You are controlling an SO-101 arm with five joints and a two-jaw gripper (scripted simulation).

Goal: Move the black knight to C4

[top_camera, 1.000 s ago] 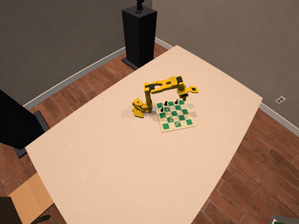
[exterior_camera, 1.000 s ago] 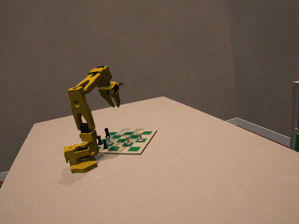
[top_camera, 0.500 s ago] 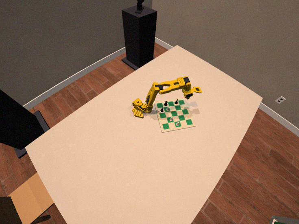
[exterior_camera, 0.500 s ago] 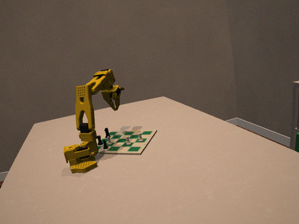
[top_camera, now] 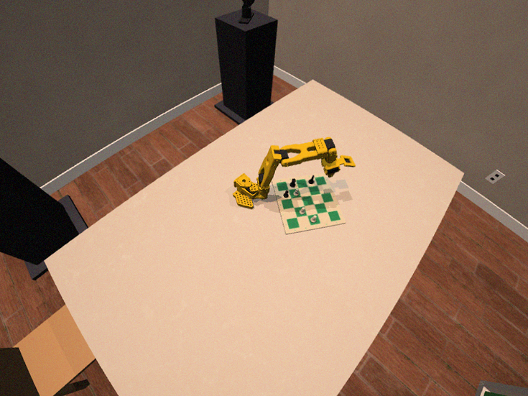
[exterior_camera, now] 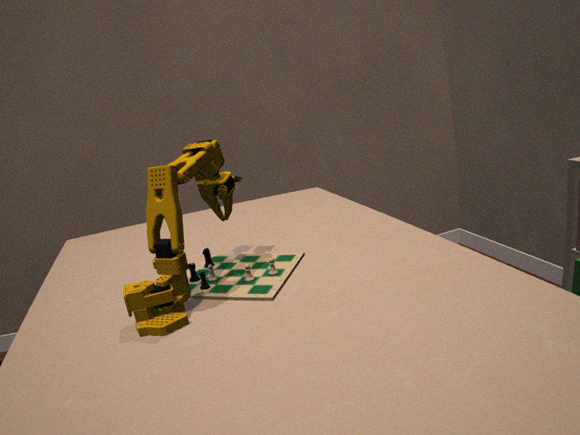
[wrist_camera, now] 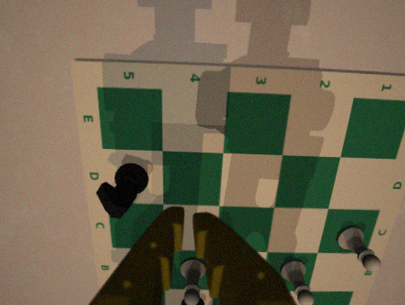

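Note:
The black knight (wrist_camera: 122, 188) stands upright on D5 at the board's left side in the wrist view; its blocky head leans toward the board's edge. It also shows in the exterior view (exterior_camera: 207, 256) and the top view (top_camera: 312, 178). My gripper (wrist_camera: 188, 211) is shut and empty. It hangs high above the green and cream chessboard (exterior_camera: 245, 274), as the exterior view shows (exterior_camera: 223, 216). Square C4 lies right under the fingertips and is mostly hidden by them. The knight is to the left of the fingers, well below them.
Two other black pieces (exterior_camera: 192, 272) (exterior_camera: 203, 280) stand on the board's near-arm corner. Three white pawns (wrist_camera: 192, 269) (wrist_camera: 294, 274) (wrist_camera: 358, 242) stand on rows B and C. The arm's yellow base (exterior_camera: 154, 303) sits beside the board.

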